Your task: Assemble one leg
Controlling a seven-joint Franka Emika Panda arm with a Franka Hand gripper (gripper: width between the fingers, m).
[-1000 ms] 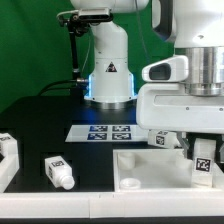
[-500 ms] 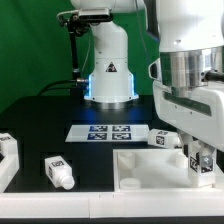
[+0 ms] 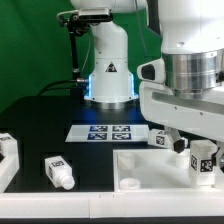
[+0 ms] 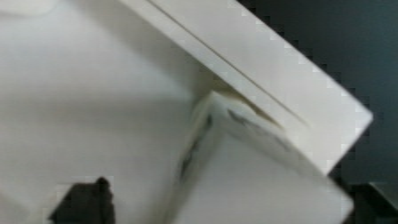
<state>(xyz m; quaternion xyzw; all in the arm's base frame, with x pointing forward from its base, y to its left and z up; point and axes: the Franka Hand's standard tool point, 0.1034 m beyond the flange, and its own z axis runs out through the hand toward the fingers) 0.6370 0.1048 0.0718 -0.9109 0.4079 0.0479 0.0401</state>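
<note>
My gripper (image 3: 203,168) is opening around a white leg (image 3: 204,156) with a black-and-white tag. The leg stands upright by itself in the right corner of the large white recessed panel (image 3: 150,166), in the exterior view. In the wrist view the leg (image 4: 249,160) fills only part of the space between the dark fingers (image 4: 80,200) of the gripper (image 4: 228,206). The panel's surface (image 4: 107,90) lies right under it. A second leg (image 3: 58,172) lies on the black table at the exterior view's left.
A third tagged leg (image 3: 160,138) lies just behind the panel. A white part (image 3: 8,150) stands at the left edge. The marker board (image 3: 108,131) lies in front of the robot's base (image 3: 108,80). The arm's body hides the right side.
The wrist has turned about its own axis over the panel's right corner. The upright leg stays at about the same spot. The loose legs have not moved.
</note>
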